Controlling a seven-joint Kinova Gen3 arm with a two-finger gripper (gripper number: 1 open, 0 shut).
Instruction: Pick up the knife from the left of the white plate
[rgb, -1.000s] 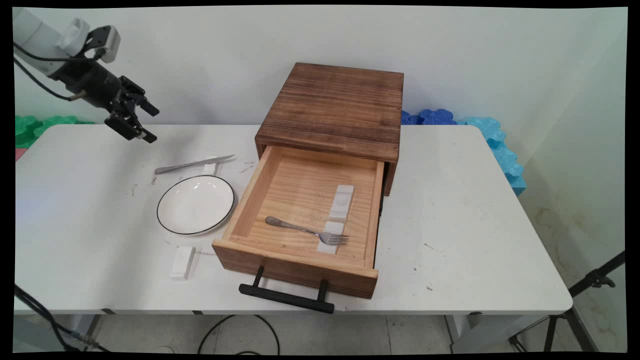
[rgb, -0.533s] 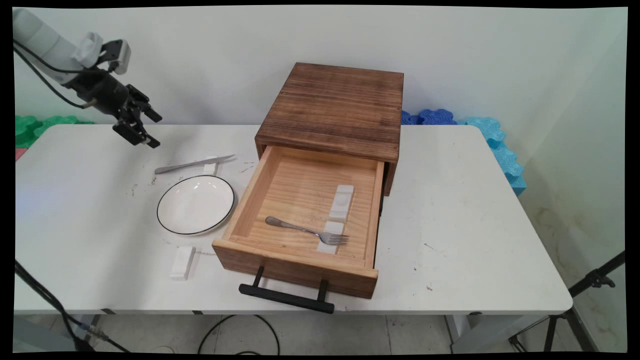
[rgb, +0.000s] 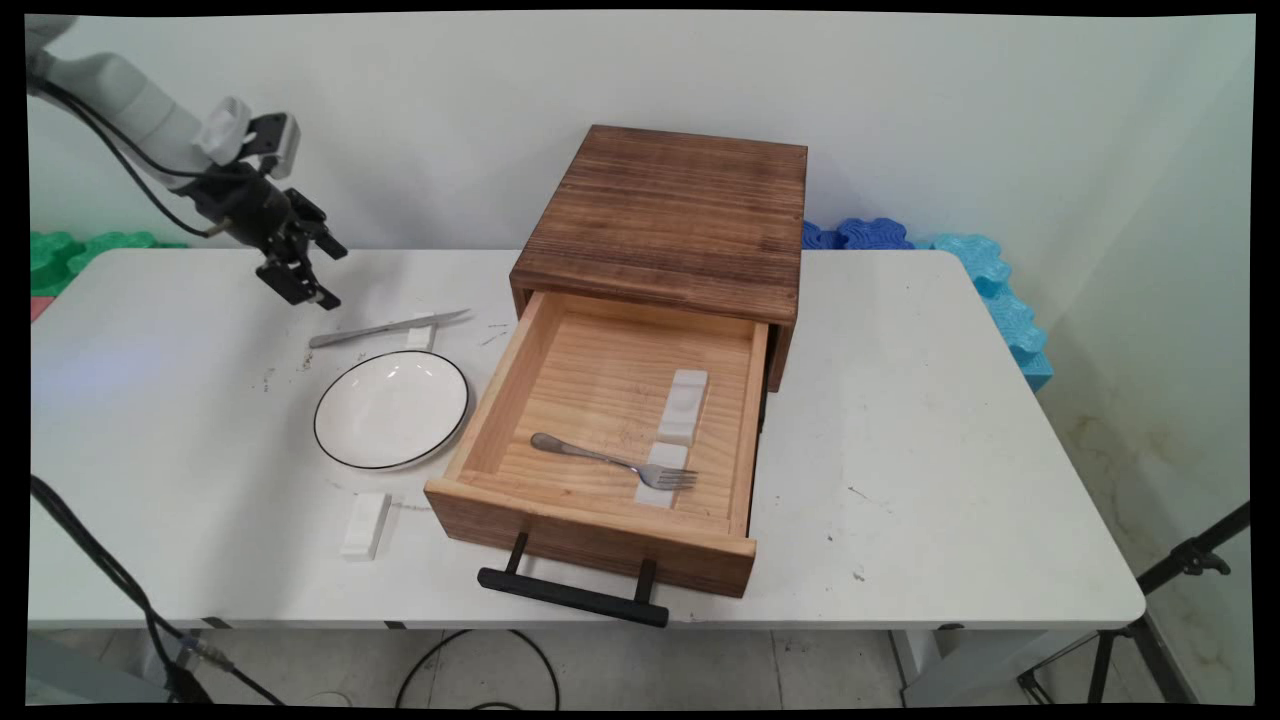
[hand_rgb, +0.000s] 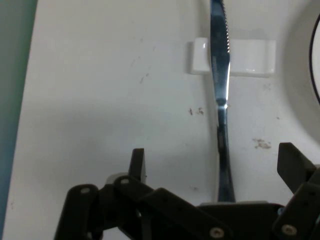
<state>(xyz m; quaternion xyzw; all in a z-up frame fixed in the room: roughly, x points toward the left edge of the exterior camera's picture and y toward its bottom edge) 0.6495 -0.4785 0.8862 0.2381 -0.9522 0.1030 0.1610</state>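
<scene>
- White worktop (rgb: 950, 420) carrying a wooden box with its drawer (rgb: 600, 430) pulled out — a fork (rgb: 610, 460) lies inside.
- End effector (rgb: 315, 270), fingers spread and empty, hovers above the worktop's far left.
- Knife (hand_rgb: 220, 100) lies between its fingers, blade propped on a small white rest (hand_rgb: 250, 56) — beside a plate (rgb: 392, 408).

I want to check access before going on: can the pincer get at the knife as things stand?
Probably yes. The open pincer hangs just above the knife, whose handle lies between its fingers with nothing covering it; the plate lies beside it.
</scene>
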